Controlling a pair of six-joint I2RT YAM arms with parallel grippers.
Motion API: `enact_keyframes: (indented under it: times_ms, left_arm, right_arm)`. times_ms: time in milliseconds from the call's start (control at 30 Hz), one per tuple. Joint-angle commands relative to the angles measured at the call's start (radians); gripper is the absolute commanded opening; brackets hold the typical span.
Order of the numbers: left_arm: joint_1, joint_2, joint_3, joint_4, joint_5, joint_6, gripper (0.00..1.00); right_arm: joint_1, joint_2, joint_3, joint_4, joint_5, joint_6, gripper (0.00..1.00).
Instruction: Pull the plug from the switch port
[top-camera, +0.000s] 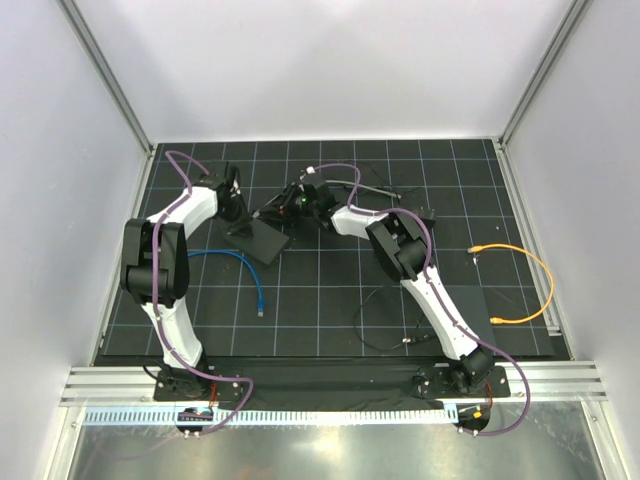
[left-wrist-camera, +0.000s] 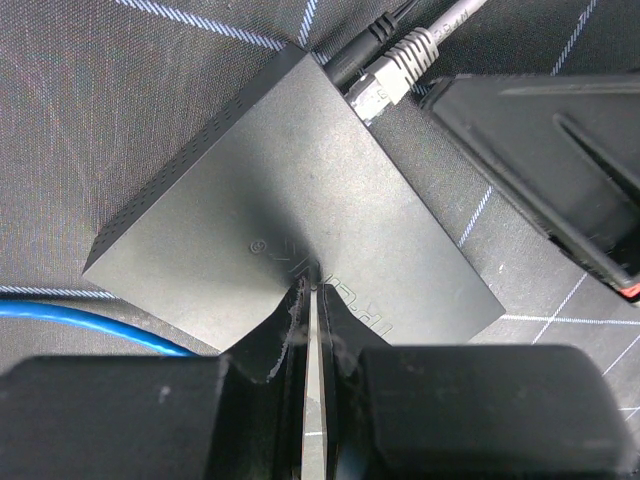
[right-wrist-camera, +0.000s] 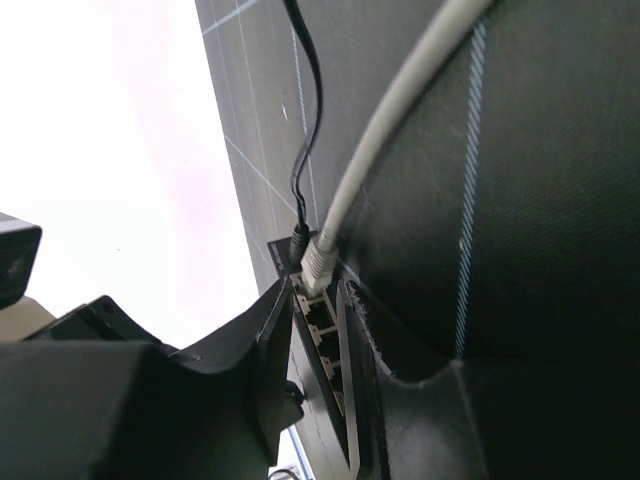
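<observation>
The switch (left-wrist-camera: 300, 190) lay flat on the table (top-camera: 330, 300), in the upper middle of the top view, with its port face turned to the upper right of the left wrist view. The left pincer (left-wrist-camera: 310, 295) was set tip-down on the switch's lid near its middle. Its fingers were drawn together to a thin slit with nothing between them. It was judged to be placed there as a hold-down, so that the light box would not be dragged along when the cable was pulled.

The plug (right-wrist-camera: 317, 262), grey and on a grey cable (right-wrist-camera: 400, 110), appeared to be in a port at the end of the row, just beside the black power lead (right-wrist-camera: 303, 130). How deeply it was seated could not be told. The right pincer (right-wrist-camera: 318, 296) was held with its fingers apart, one on either side of the port row. Its tips were just short of the plug and clamped on nothing. This line of approach was judged to suit a grasp on the plug body rather than on the cable. The release tab could not be made out. The task was judged not yet done.

A blue cable (top-camera: 235, 258) and an orange cable (top-camera: 530, 270) lay loose elsewhere on the table.
</observation>
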Motion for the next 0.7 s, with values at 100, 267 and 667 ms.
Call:
enact_keyframes:
  times_ms: [100,267,667]
  left_arm:
    - [-0.013,0.018,0.004,-0.048,-0.033,0.028,0.11]
    - [-0.013,0.017,0.007,-0.048,-0.034,0.028,0.11]
    - [0.07,-0.043,0.088,-0.027,0.038,-0.012,0.14]
  right_arm:
    - [0.008,0.037,0.107,-0.073,-0.02,-0.034,0.33]
    - [0.024,0.045,0.139,-0.156,-0.002,-0.085,0.33]
    - [0.028,-0.073,-0.129,-0.003,-0.002,-0.063,0.35]
